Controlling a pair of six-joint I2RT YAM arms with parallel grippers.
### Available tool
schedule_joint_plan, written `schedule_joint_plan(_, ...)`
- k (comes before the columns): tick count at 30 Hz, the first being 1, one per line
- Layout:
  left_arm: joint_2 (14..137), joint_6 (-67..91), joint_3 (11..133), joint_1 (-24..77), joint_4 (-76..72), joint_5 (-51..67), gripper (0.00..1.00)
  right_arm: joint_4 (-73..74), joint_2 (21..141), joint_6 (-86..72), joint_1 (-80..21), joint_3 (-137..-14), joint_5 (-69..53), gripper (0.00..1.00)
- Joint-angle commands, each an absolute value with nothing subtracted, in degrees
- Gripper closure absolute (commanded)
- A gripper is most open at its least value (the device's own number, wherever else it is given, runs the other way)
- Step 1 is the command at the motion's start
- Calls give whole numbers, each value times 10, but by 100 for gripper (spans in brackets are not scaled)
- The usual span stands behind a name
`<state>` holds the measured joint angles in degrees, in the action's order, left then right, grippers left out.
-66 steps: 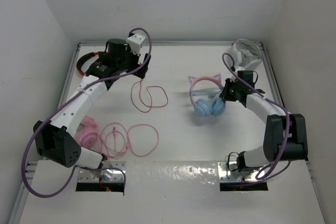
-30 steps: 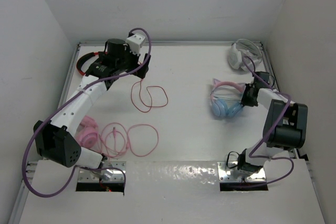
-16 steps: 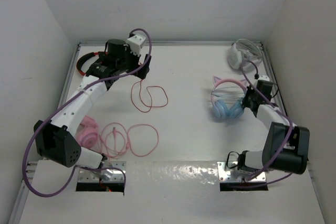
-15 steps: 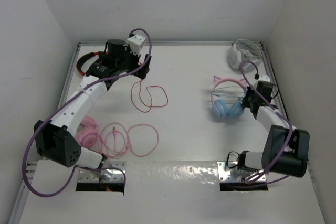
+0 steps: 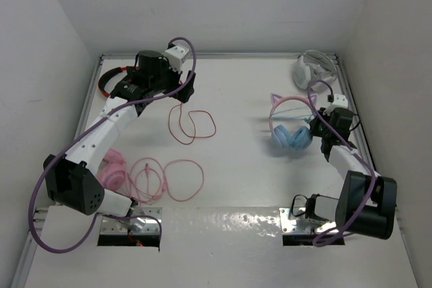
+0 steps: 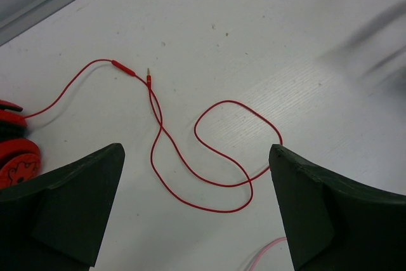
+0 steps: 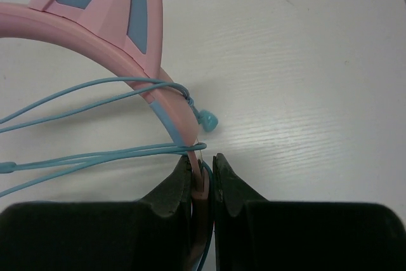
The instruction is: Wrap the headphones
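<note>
While the left gripper (image 6: 196, 152) hung spread wide over the red cable (image 6: 231, 101), the right gripper (image 7: 203, 168) pinched the pink band of the headphones (image 7: 82, 20).

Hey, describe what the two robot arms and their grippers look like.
Both arms are built alike: the left arm and right arm have white links joined by chunky black joints, with a purple cable looping alongside each. The left gripper and right gripper have dark, matte, wedge-shaped fingers.
</note>
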<state>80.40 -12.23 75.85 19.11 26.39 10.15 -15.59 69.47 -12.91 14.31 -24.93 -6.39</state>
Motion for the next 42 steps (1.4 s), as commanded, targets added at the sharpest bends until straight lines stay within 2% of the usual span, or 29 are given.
schedule_joint_plan(1,801,-131,758,187,248,112,5,-165,719,-145,150,-293,-76,100)
schedule_joint_plan(14,804,-133,757,187,246,113,5,-148,776,-194,200,-311,-86,100)
schedule_joint_plan(24,804,-131,758,187,247,113,5,-75,831,-210,214,-352,13,100)
schedule_joint_plan(26,804,-131,758,187,247,113,5,-63,845,-211,214,-362,22,97)
schedule_joint_plan(28,804,-131,758,187,248,112,5,-58,851,-213,214,-368,25,90)
schedule_joint_plan(29,804,-132,758,187,248,112,5,-55,854,-212,214,-371,26,82)
schedule_joint_plan(31,804,-132,758,187,248,112,4,-53,856,-213,214,-374,30,72)
schedule_joint_plan(32,804,-132,758,187,248,112,4,-49,856,-211,214,-377,30,63)
schedule_joint_plan(35,804,-132,758,187,248,112,4,-36,854,-202,214,-389,19,49)
schedule_joint_plan(36,804,-132,758,187,248,112,4,-33,853,-199,214,-392,15,42)
schedule_joint_plan(39,806,-132,758,186,248,107,4,-16,839,-188,214,-406,3,32)
schedule_joint_plan(42,806,-133,758,187,248,105,3,-12,812,-190,214,-404,2,28)
